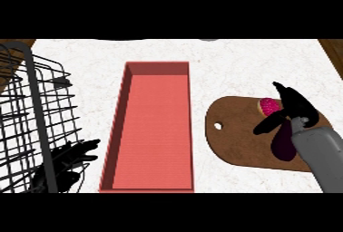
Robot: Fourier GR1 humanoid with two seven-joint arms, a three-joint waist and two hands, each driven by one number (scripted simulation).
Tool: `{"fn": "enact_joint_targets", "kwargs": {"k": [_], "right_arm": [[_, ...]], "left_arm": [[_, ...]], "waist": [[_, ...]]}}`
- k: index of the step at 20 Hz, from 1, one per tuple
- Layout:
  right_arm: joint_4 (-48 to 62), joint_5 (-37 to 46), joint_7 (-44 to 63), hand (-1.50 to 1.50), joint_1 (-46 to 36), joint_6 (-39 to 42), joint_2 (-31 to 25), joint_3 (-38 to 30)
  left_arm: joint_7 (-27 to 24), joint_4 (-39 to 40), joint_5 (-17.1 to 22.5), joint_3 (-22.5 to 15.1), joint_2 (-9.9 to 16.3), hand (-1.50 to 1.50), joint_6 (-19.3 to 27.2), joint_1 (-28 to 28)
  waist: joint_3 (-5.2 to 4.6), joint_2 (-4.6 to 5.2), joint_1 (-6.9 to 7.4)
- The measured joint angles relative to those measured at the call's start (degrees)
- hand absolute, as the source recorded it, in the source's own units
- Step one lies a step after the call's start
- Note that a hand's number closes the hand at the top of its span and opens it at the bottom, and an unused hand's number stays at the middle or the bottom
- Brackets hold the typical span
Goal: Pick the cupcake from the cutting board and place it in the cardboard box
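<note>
We are reaching our right hand [289, 110], fingers uncurled, over the pink cupcake [268, 106] sitting on the cutting board [237, 136]; closing off-centre risks knocking it away from the cardboard box [153, 131].

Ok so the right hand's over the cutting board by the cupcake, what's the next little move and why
Probably close the right hand around the cupcake. The hand sits over the cutting board with fingers spread beside the pink cupcake, which is partly hidden behind it and looks not yet held. The red box lies open to its left, so lifting and carrying that way would follow. The left hand rests near the wire rack.
</note>
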Motion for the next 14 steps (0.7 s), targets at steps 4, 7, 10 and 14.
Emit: {"fn": "enact_joint_targets", "kwargs": {"k": [4, 7, 10, 14], "right_arm": [[0.6, 0.6, -0.5, -1.5, 0.5, 0.4, 0.6, 0.4], [2.4, 0.5, -1.8, 1.5, 0.3, 0.8, 1.0, 0.1], [3.0, 0.6, -2.5, 1.5, 0.5, 0.3, 2.0, -0.1], [4.2, 4.5, -4.6, 1.5, -0.1, -1.8, 0.6, 0.9]], "left_arm": [[-0.3, -0.1, 0.0, 0.1, -0.1, 0.0, 0.0, 0.2], [-0.5, 0.0, 0.1, 0.1, -0.1, 0.0, -0.1, 0.1], [-1.0, 0.3, -0.2, 0.3, -0.4, 0.0, -0.2, 0.3], [-1.2, 0.1, -0.5, 0.2, -0.4, 0.0, -0.2, 0.3]], "waist": [[-0.08, -0.01, -0.06], [-0.01, 0.0, -0.02], [0.1, -0.13, -0.1], [-0.03, -0.08, -0.02]]}}
